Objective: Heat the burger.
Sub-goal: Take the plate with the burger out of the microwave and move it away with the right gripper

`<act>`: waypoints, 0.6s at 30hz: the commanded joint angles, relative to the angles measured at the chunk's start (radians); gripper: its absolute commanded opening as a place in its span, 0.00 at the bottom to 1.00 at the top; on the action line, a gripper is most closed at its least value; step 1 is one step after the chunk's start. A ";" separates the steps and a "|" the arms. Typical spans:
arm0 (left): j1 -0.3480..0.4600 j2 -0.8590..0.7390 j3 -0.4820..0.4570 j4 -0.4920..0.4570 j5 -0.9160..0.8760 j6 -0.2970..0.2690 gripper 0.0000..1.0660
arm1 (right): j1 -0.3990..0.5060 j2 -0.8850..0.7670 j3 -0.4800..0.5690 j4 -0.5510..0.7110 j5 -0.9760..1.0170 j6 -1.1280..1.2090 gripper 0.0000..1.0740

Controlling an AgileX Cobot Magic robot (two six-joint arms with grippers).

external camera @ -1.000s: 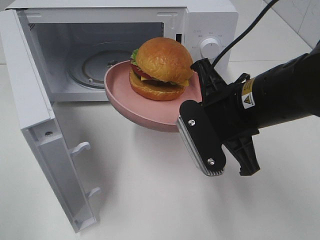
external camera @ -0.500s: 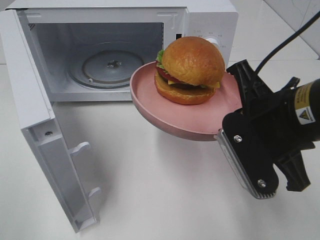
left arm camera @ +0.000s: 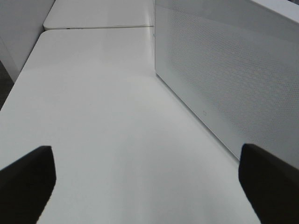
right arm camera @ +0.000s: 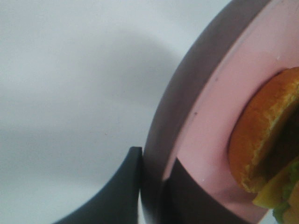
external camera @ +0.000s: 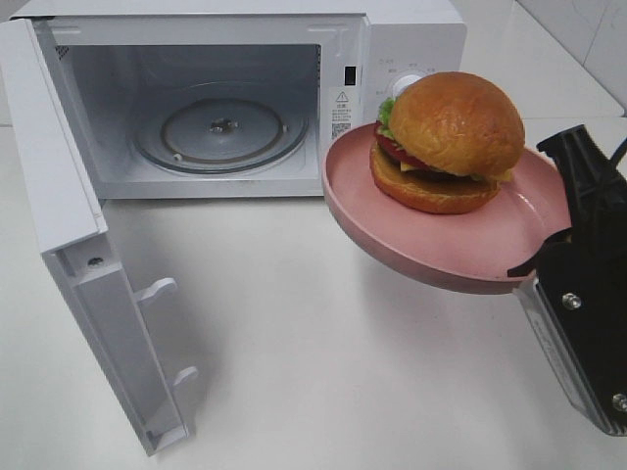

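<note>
One microwave (external camera: 235, 98) stood at the ten o'clock part of the white table (external camera: 313, 372) in the high view, its door (external camera: 88, 255) swung wide toward seven o'clock and the glass turntable (external camera: 220, 127) inside bare. Right of the open cavity, at about two o'clock in that view, the burger (external camera: 446, 142) sat upright on a round pink plate (external camera: 431, 250), bun crown up and its stacking axis vertical; being round, it had no clear long axis across the plate, though its green lettuce edge faced nine o'clock, toward the microwave's control panel. The plate hung in the air clear of the table, outside the oven and in front of its knob (external camera: 404, 86), tilted slightly so that its near rim dipped. The right gripper (external camera: 558, 259) came in from the four o'clock edge, forearm out of frame, its black body angled up toward the plate; the right wrist view showed its jaws pinched on the plate's rim, one finger (right arm camera: 117, 191) under the outer wall and the other on the inner face, beside the burger (right arm camera: 266, 135). The left gripper (left arm camera: 145, 186) appeared only in its own wrist view, fingers (left arm camera: 25, 184) spread far apart and holding nothing, high over the table beside the microwave's perforated side wall (left arm camera: 233, 74).
</note>
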 commanded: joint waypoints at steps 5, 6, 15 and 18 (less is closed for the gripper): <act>0.000 -0.022 0.004 0.002 -0.010 0.004 0.94 | 0.004 -0.110 0.005 -0.043 0.031 0.054 0.00; 0.000 -0.022 0.004 0.002 -0.010 0.004 0.94 | 0.004 -0.134 0.005 -0.051 0.052 0.074 0.00; 0.000 -0.022 0.004 0.002 -0.010 0.004 0.94 | 0.004 -0.200 0.005 -0.096 0.118 0.142 0.00; 0.000 -0.022 0.004 0.002 -0.010 0.004 0.94 | 0.004 -0.211 0.005 -0.132 0.147 0.179 0.00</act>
